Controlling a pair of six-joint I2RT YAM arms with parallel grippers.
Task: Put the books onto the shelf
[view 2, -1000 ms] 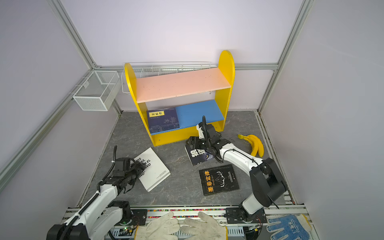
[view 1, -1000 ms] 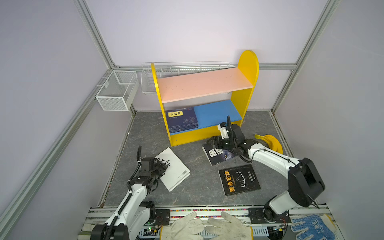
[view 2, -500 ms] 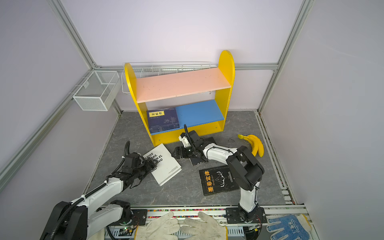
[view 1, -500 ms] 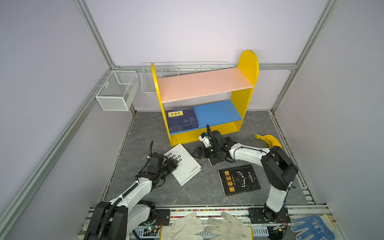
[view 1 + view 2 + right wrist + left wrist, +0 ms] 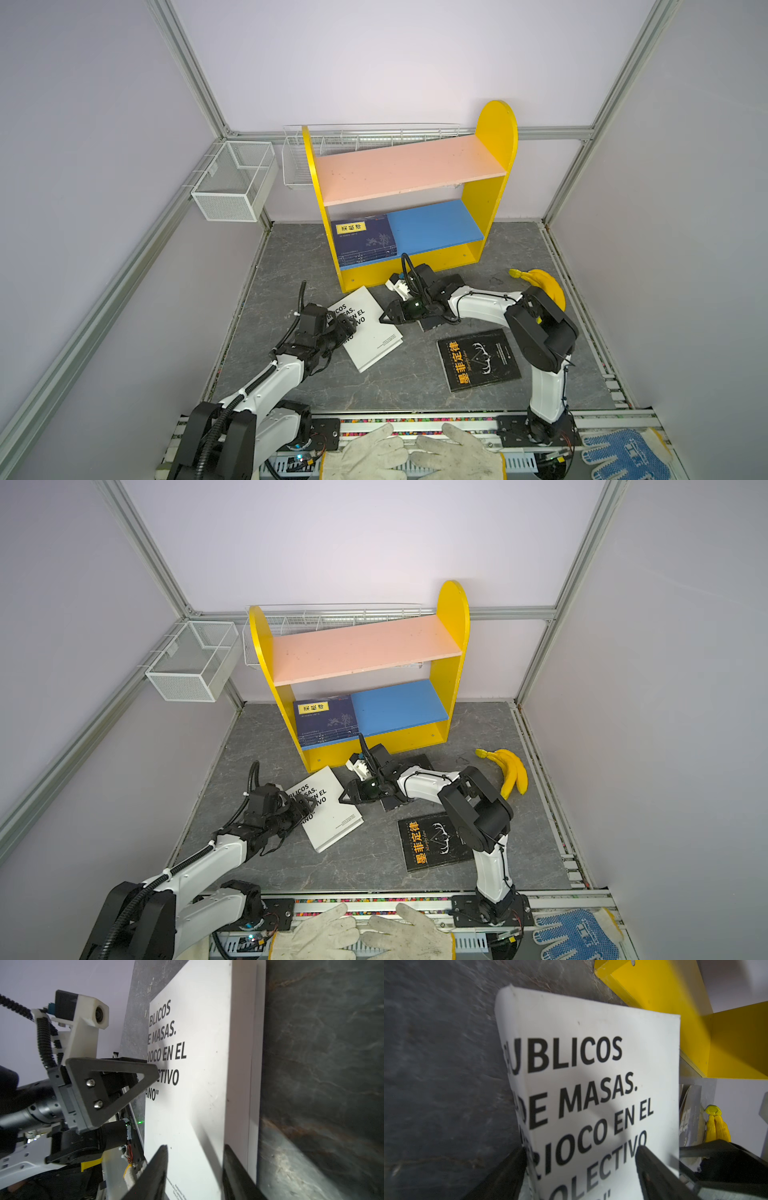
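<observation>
Two-arm approach to one book. Your left end effector [image 5: 580, 1149] stands released, jaws wide astride the spine edge of the white book [image 5: 374, 334], likely to steady or raise that edge. Your right end effector [image 5: 195, 1147] meets the opposite page edge, jaws part-closed with a gap; you cannot tell whether it grips. The white book rests on the bench [image 5: 291, 270] between both, just short of the shelf [image 5: 492, 195]. Beyond the tips, navy books [image 5: 363, 239] occupy one end of the lower board, with room beside them. A black book [image 5: 478, 359] lies behind the right wrist, not yet shelved.
</observation>
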